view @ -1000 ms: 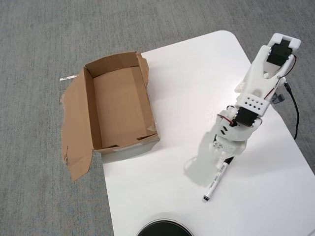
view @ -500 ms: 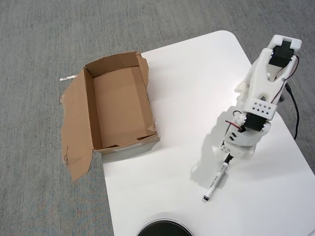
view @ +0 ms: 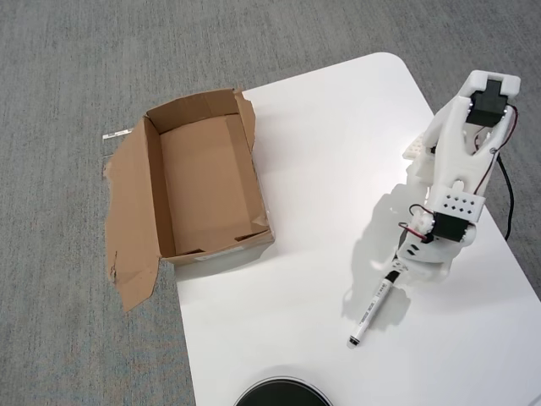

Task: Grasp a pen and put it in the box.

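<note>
**Gripper over pen's capped end, jaw state unclear**

I see the gripper [view: 396, 272] directly above the pen's [view: 370, 310] upper end; the arm hides the jaws, so I cannot tell whether they are released or clenched. The pen lies flat on the white table [view: 313, 169], well right of the box [view: 203, 182]. Grey carpet [view: 59, 68] surrounds the table.

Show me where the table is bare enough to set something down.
Bare: the white table between the box and the arm, and its lower right corner. Crowded: around the pen and gripper, and near the dark disc.
</note>
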### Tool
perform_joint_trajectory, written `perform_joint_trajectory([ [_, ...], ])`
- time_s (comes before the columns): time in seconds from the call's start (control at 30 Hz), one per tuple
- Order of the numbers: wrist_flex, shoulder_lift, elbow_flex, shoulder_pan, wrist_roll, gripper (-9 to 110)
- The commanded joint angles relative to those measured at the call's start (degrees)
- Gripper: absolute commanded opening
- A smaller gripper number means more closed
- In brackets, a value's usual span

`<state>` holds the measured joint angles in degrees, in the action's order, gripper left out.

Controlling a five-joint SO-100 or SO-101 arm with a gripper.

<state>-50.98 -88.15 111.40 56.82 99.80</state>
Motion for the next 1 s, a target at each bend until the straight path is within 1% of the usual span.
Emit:
perform_joint_trajectory([
  [0.0, 0.4, -0.3, -1.2, -0.7, 0.4, 17],
  [0.3, 0.4, 4.4, -1.3, -0.8, 0.4, 17],
  [0.97, -0.5, 4.8, -0.1, -0.9, -0.3, 16],
])
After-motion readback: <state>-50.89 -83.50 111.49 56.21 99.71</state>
